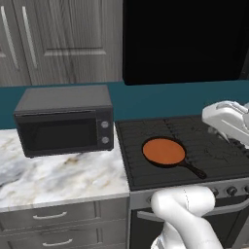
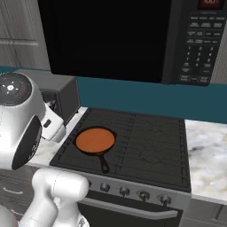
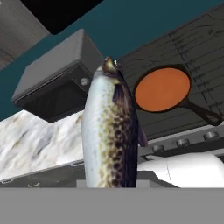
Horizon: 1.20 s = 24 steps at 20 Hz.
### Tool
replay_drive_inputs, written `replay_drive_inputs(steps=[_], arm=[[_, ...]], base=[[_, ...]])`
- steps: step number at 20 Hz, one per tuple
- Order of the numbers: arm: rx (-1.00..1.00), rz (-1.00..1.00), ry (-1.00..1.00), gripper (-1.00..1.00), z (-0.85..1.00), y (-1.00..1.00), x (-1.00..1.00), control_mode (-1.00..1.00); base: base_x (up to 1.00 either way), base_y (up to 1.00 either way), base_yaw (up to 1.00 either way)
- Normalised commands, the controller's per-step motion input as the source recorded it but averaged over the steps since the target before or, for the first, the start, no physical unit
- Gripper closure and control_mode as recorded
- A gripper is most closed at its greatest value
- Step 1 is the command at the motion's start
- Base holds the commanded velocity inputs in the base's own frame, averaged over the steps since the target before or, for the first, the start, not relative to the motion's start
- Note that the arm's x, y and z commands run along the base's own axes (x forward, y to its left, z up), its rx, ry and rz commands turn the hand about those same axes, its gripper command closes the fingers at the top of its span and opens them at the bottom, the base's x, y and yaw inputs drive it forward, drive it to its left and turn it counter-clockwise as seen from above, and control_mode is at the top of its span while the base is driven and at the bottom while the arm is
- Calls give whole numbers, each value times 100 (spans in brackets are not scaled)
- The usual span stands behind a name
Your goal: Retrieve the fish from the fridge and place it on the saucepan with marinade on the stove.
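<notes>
From my hand camera the fish (image 3: pixel 109 131) stands up straight out of the gripper, its lower end lost at the bottom edge; the finger tips themselves are hidden, so I judge the jaws part-closed on its body rather than seeing the contact. The saucepan with marinade (image 3: pixel 162 89) lies ahead of the gripper and off to one side, on the stove (image 3: pixel 183 48), well apart from the fish.

Risks, as I judge them: a long fish held by one end could swing or slip during the reach; released short, it lands on the grates or the marble counter (image 1: pixel 58 177).

Both base views show the pan's place on the near burner beside the countertop microwave (image 1: pixel 65 121).
</notes>
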Motion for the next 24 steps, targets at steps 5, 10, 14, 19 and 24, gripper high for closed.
replay_drive_inputs(steps=[5, 10, 14, 19, 24], arm=[[0, 0, 10, 100, -10, 0, 3, -100], [0, 0, 7, 100, -4, 0, 0, -100], [-4, 0, 0, 100, -36, 0, 0, -100], [-12, 0, 0, 100, -50, 0, 0, -100], [-11, 0, 9, 100, -8, 0, 10, -100]], base=[[0, 0, 0], [0, 0, 0], [0, 0, 0], [0, 0, 0], [0, 0, 0]])
